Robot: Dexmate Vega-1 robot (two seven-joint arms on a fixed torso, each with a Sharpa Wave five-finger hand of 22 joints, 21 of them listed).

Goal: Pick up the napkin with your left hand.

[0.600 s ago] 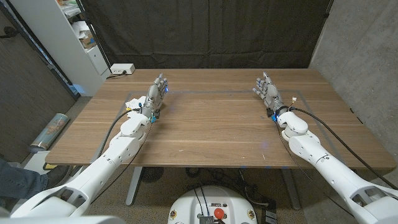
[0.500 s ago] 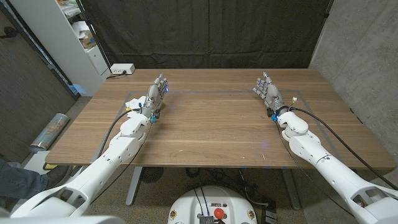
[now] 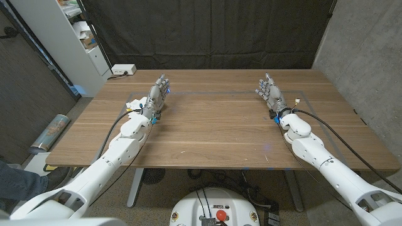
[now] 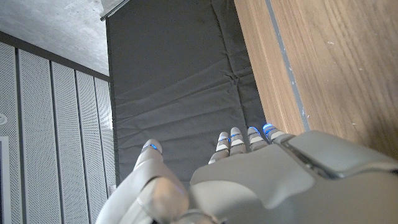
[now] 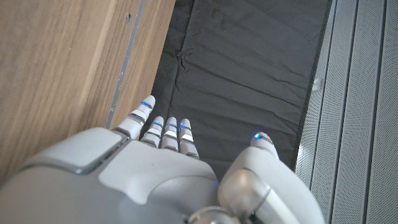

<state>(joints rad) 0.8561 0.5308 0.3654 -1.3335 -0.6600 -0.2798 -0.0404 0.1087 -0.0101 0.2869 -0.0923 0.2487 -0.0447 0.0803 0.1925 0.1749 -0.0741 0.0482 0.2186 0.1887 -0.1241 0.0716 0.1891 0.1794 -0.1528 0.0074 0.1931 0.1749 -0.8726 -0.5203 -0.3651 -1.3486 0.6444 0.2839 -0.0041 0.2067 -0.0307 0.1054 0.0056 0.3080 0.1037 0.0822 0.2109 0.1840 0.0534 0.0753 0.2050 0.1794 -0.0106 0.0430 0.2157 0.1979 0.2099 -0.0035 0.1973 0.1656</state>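
My left hand [image 3: 158, 95] stands on its edge over the left part of the wooden table [image 3: 207, 135], fingers stretched toward the far edge and apart, with nothing in it. My right hand [image 3: 269, 91] mirrors it on the right side, fingers also spread and empty. A thin blue tape outline [image 3: 213, 94] runs across the tabletop between the two hands. In the left wrist view the fingers of my left hand [image 4: 261, 180] point past the table's edge [image 4: 273, 74] at a black curtain. The right wrist view shows my right hand [image 5: 143, 180] the same way.
A small white box [image 3: 122, 69] sits at the table's far left corner. A white shelf [image 3: 69, 37] stands beyond the left edge, and a silvery roll [image 3: 51, 130] lies on the floor there. A black curtain [image 3: 207, 31] hangs behind the table.
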